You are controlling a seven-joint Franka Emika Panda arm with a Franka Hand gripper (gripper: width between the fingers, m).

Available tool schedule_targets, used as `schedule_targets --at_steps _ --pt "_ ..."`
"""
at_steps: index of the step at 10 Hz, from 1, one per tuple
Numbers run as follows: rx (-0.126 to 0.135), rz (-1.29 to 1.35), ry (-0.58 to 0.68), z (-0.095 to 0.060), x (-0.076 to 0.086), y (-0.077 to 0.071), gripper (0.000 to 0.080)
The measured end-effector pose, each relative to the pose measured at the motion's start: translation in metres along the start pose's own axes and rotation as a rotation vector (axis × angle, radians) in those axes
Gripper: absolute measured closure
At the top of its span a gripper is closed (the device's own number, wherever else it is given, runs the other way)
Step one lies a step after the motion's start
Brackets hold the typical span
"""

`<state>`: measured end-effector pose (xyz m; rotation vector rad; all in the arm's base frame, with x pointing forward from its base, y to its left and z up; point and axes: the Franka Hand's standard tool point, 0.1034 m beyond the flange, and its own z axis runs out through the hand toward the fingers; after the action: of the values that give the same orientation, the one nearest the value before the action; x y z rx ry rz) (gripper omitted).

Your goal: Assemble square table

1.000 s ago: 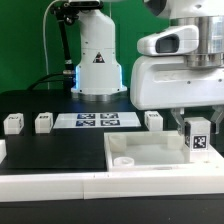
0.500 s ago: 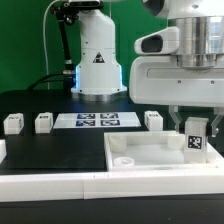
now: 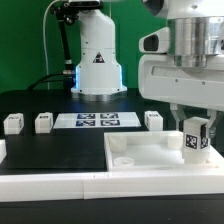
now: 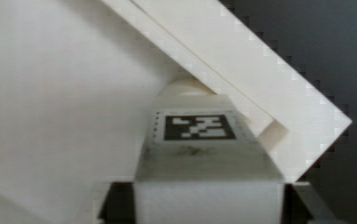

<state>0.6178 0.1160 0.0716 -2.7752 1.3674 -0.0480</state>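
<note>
The white square tabletop slab lies on the black table at the exterior view's right, with raised rim and a round boss inside. My gripper is shut on a white tagged leg and holds it upright over the slab's near corner at the exterior view's right. In the wrist view the held leg fills the space between my dark fingers, its tag facing the camera, just over the slab's rim. Three more legs lie on the table.
The marker board lies flat behind the slab. The robot base stands at the back. A long white border bar runs along the front edge.
My gripper has stayed in place with the leg.
</note>
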Motion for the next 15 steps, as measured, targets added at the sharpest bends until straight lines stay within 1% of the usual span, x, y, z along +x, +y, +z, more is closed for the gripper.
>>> schedule_targets --at_steps 1,3,4,5,6,7,8,9,10,12,15 --pt "0.002 0.026 -0.003 0.000 0.000 0.000 0.0509" --pt "0.004 0.166 -0.007 0.000 0.000 0.000 0.0509" --pt "0.004 0.165 -0.007 0.000 0.000 0.000 0.0509" --pt "0.005 0.130 -0.008 0.000 -0.001 0.000 0.0393" --pt "0.005 0.086 -0.009 0.000 -0.004 -0.002 0.0254" --pt "0.006 0.005 -0.009 0.000 -0.006 -0.003 0.0180" --pt "0.007 -0.115 -0.009 0.000 -0.006 -0.003 0.0180" --pt "0.007 -0.212 -0.008 0.000 -0.007 -0.004 0.0156" --pt "0.009 -0.314 -0.011 0.000 -0.010 -0.005 0.0156" --pt "0.011 -0.540 -0.011 0.000 -0.011 -0.005 0.0150" --pt "0.012 -0.807 -0.010 0.000 -0.012 -0.006 0.0150"
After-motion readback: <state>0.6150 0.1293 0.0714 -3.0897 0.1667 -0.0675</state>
